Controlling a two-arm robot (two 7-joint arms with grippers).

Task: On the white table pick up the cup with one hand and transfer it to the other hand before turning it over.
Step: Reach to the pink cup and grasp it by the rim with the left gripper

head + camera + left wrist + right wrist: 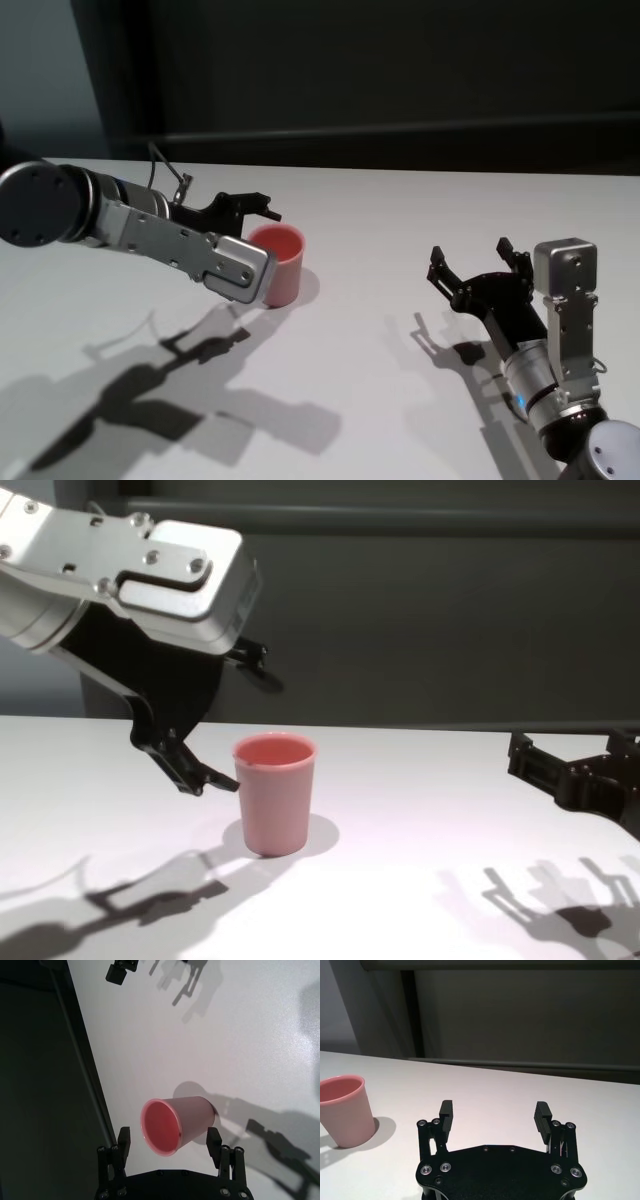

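Currently left gripper has its fingers spread beside the upright cup on the white surface, not touching, so centre it mid-wall, then squeeze gently to avoid tipping; right gripper waits well apart, fingers spread.

Bright overhead light, crisp shadows, dark backdrop.
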